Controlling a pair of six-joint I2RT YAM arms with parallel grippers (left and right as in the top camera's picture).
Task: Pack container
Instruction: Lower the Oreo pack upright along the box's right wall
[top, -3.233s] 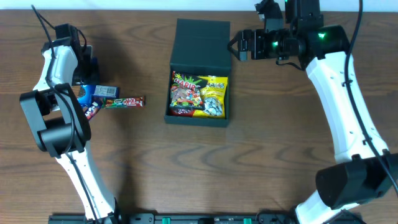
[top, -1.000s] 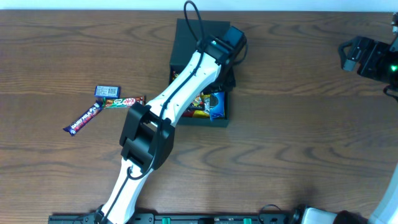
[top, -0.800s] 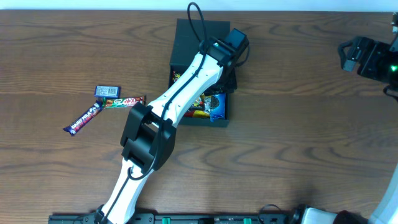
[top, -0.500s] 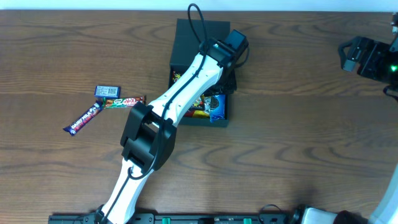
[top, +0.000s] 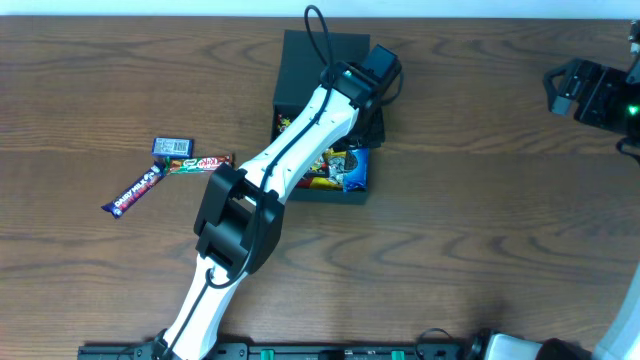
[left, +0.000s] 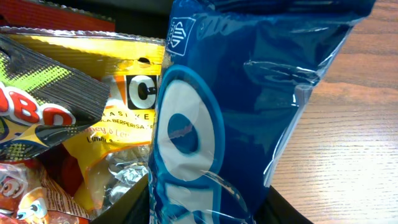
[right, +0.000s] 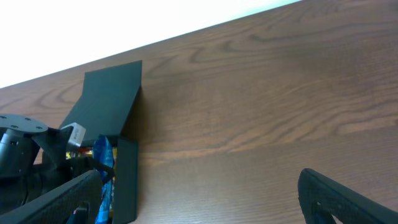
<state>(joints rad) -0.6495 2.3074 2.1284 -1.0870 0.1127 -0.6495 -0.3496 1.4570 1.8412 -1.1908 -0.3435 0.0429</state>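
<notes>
While open, container under (left) fingers.

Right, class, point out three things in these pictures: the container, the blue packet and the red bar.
container (top: 305, 58), overhead view, on the open lid.
blue packet (left: 249, 93), left wrist view, on its front face.
red bar (top: 200, 163), overhead view, on the middle of the wrapper.
</notes>
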